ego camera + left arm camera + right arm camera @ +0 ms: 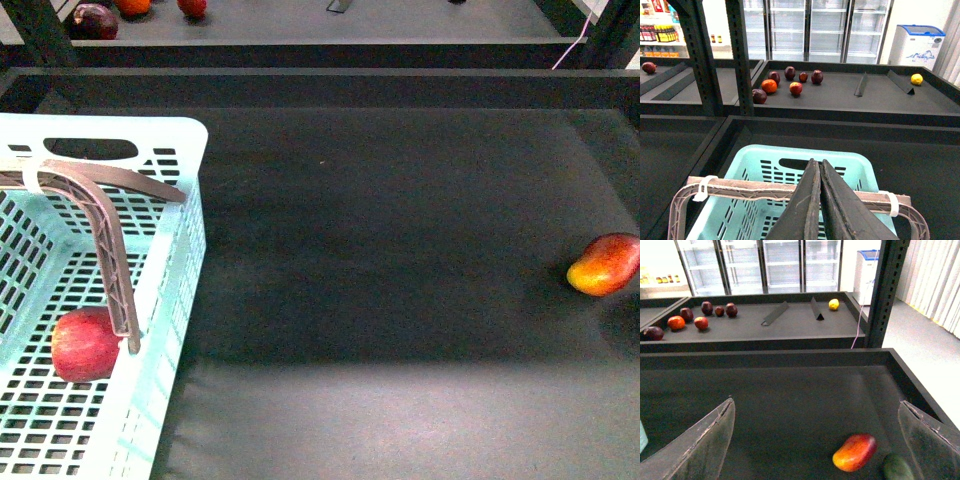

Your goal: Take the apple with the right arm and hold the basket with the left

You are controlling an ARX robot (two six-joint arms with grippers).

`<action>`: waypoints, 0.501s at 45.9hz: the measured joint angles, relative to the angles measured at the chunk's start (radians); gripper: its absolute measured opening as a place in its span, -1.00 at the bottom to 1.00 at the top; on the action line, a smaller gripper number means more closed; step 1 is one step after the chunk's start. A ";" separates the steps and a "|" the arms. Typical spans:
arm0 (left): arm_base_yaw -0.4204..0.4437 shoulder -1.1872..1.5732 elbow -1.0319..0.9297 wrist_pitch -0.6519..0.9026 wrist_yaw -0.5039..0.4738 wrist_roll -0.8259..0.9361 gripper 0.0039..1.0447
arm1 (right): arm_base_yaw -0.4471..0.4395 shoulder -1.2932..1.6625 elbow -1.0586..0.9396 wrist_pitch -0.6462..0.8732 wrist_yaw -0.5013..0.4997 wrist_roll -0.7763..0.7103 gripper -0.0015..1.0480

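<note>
Apple (83, 345) in basket (160, 300) front view only, mango (855, 452) elsewhere

Apple (84, 345) in basket (186, 140); mango (605, 264) right

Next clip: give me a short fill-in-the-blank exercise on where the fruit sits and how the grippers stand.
1. The apple lies inside the ____.
2. The mango lies on the dark table, far to the ____ of the basket.
3. The left gripper has its jaws ____.
4. The right gripper has its jaws ____ and holds nothing.

Missing words: basket; right; shut; open
</note>
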 joint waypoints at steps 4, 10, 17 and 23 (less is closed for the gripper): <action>0.000 -0.039 0.000 -0.038 0.000 0.000 -0.94 | 0.000 0.000 0.000 0.000 0.000 0.000 0.83; 0.000 -0.093 0.000 -0.092 0.000 0.000 -0.94 | 0.000 0.000 0.000 0.000 0.000 0.000 0.83; 0.000 -0.135 0.000 -0.134 0.000 0.000 -0.94 | 0.000 0.000 0.000 0.000 0.000 0.000 0.83; 0.000 -0.163 0.000 -0.161 0.000 0.000 -0.94 | 0.000 0.000 0.000 0.000 0.000 0.000 0.83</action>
